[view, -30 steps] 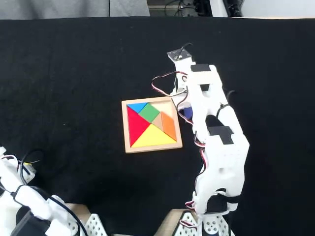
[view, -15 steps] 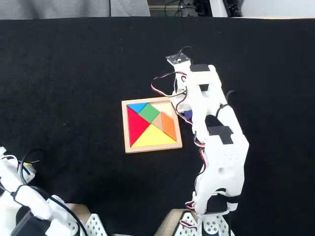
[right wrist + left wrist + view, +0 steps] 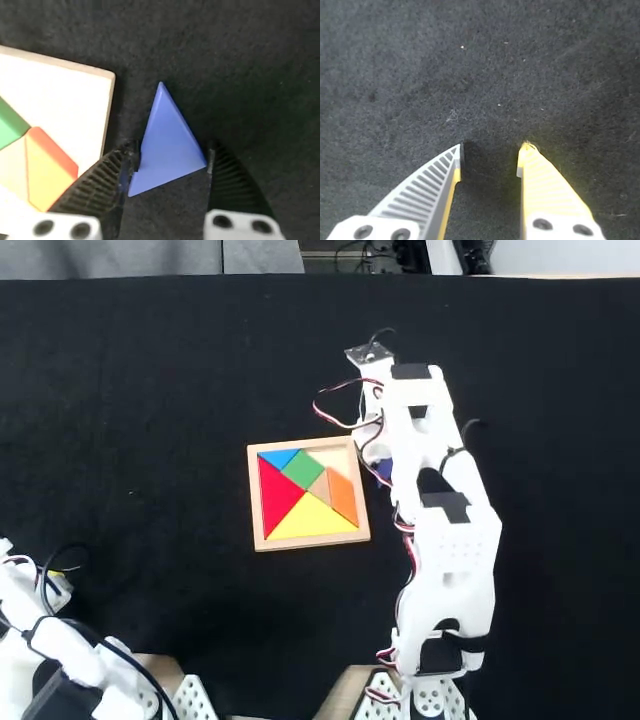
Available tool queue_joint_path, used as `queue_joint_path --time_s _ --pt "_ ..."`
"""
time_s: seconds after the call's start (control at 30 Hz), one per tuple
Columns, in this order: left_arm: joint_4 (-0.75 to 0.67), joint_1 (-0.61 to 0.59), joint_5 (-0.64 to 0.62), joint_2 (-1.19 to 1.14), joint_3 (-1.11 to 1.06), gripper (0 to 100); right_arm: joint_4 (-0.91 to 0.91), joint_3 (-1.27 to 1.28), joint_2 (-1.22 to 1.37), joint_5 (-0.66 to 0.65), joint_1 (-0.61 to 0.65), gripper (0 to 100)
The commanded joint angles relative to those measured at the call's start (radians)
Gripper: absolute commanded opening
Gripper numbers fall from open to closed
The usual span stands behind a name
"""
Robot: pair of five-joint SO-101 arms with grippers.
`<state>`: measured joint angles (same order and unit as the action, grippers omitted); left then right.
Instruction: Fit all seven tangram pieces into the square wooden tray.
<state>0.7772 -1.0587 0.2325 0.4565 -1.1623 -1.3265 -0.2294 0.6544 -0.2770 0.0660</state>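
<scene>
While left pincer (image 3: 490,154) hangs spread, right pincer (image 3: 170,152) pinches blue triangle (image 3: 167,135) beside tray (image 3: 75,95).

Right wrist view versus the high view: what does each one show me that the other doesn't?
Right wrist only: the whole blue triangle flat on the cloth beside the tray corner, with the right gripper closed against two of its sides. High view only: the full tray with red, yellow and light blue pieces seated, and the left arm at the near-left edge. Both: the tray corner holding the green and orange pieces; the high view catches just a sliver of the triangle.
</scene>
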Motion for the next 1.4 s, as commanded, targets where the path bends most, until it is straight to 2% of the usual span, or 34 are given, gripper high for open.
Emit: queue_joint_path --time_s 0.0,0.23,0.4,0.57,0.67,0.8,1.03,1.37 --pt "-0.005 0.015 0.008 -0.009 -0.005 19 -0.041 -0.036 0.015 0.012 0.0 15.5" --pt "-0.005 0.015 0.008 -0.009 -0.005 19 -0.264 -0.346 0.015 -0.031 0.011 15.5" --pt "-0.006 0.016 0.008 -0.009 -0.005 19 -0.428 -0.579 0.015 -0.193 0.063 15.5" --pt "-0.006 0.016 0.008 -0.009 -0.005 19 -0.433 -0.599 0.027 -0.499 0.135 15.5" --pt "-0.006 0.016 0.008 -0.009 -0.005 19 -0.427 -0.595 0.051 -0.592 0.158 15.5" --pt "-0.006 0.016 0.008 -0.009 -0.005 19 -0.425 -0.587 0.087 -0.609 0.186 15.6" --pt "-0.006 0.016 0.008 -0.009 -0.005 19 -0.425 -0.596 0.145 -0.721 0.195 15.6" --pt "-0.006 0.016 0.008 -0.009 -0.005 19 -0.376 -0.587 0.154 -0.655 0.196 15.9"
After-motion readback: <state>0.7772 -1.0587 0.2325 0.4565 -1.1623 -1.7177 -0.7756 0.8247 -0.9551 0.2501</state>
